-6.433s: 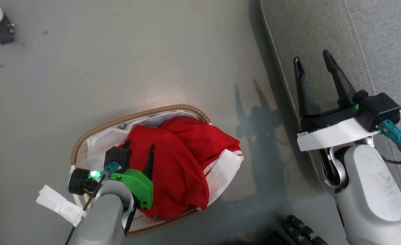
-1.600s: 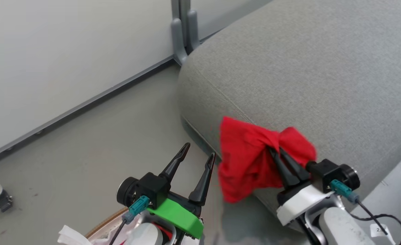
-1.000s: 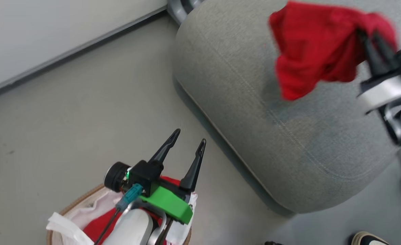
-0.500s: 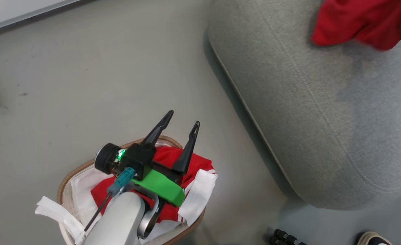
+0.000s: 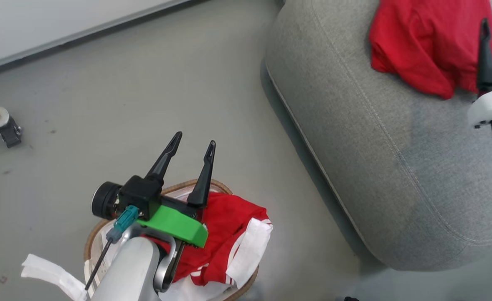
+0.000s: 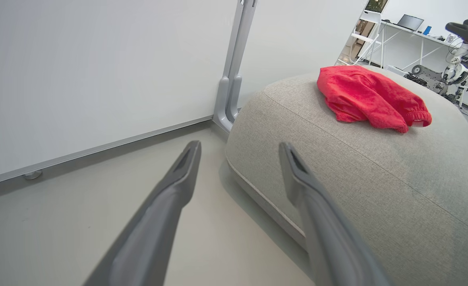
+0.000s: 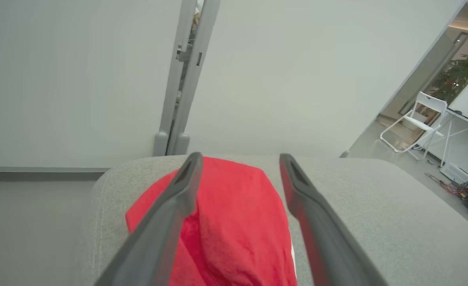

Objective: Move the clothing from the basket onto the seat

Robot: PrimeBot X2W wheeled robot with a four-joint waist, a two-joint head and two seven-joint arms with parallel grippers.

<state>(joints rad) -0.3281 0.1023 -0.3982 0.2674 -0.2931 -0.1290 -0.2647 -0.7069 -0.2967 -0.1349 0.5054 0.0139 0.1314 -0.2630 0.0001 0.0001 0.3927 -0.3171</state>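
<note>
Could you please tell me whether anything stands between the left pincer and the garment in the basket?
Nothing visible does: the red-and-white garment lies uncovered in the basket, close by the open left pincer.

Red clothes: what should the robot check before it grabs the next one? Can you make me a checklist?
1. The plain garment lies on the seat: ok.
2. The right hand is open, not pinching it: ok.
3. The right hand is clear of that garment: cannot tell; they overlap in the head view.
4. The left hand is open and empty: ok.
5. The left hand is above the basket: ok.
6. The basket is emptied: not ok; the trimmed garment is in it.
</note>
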